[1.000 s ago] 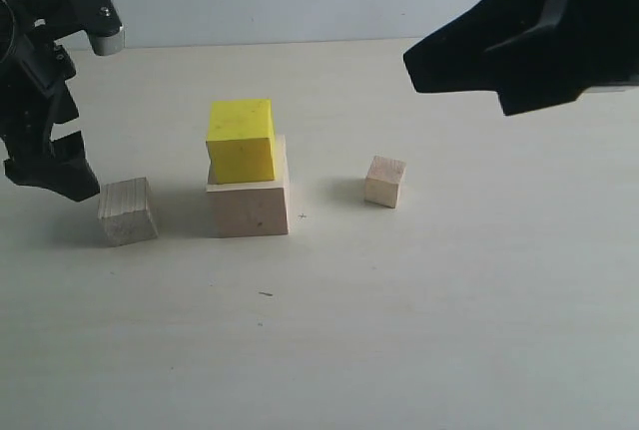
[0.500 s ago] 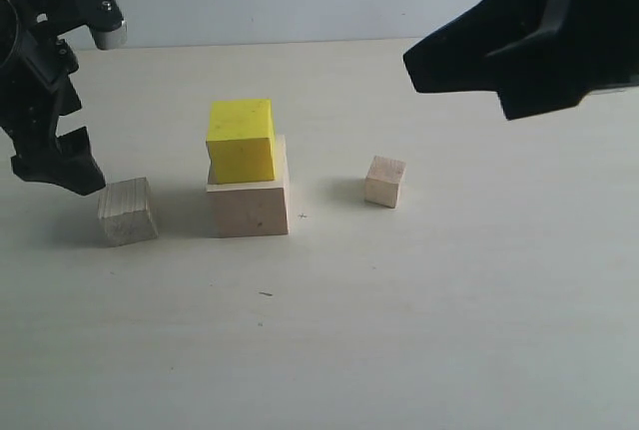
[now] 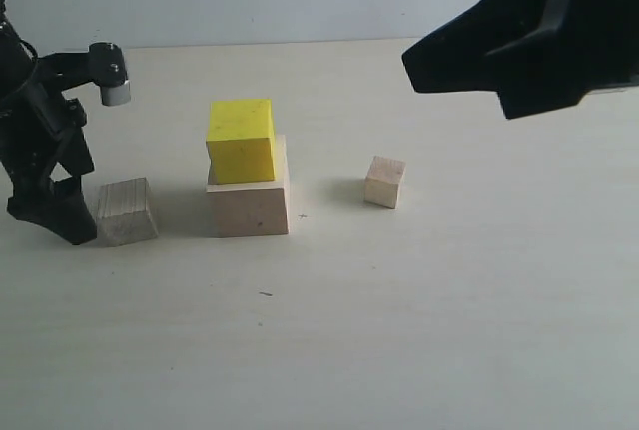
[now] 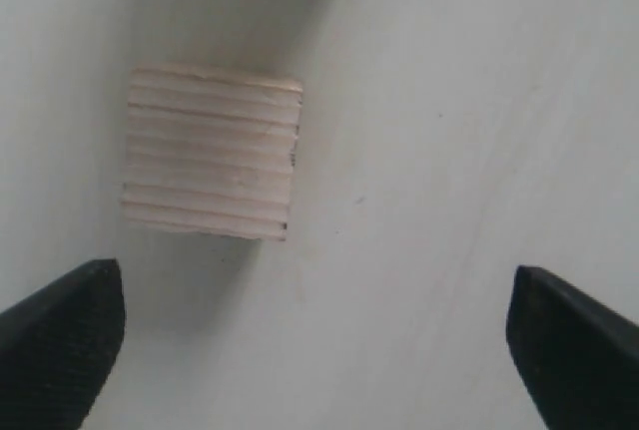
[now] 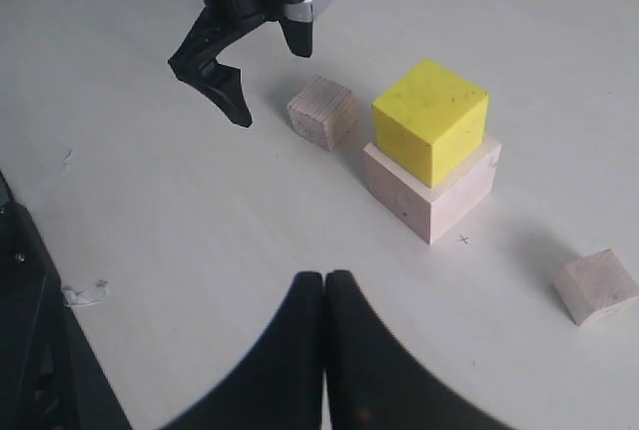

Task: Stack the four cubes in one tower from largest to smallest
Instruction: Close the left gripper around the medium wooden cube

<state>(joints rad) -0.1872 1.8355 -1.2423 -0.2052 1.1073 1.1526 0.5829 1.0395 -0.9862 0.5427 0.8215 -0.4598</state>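
Exterior view | left tool (image 4: 310, 350) wide, beside medium cube (image 3: 127, 211) | right tool (image 5: 324, 285) closed, aloft

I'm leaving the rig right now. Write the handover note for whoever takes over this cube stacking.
Left gripper: open, empty, low beside the medium cube, not around it.
Right gripper: shut, empty, raised on the right side.
Cubes: yellow cube sits on the large cube, set toward one corner. In the exterior view the medium cube lies on the table left of the stack, and the small cube lies on the table to its right.
Done: two levels.
Left: medium cube onto the yellow cube, then small cube on top.
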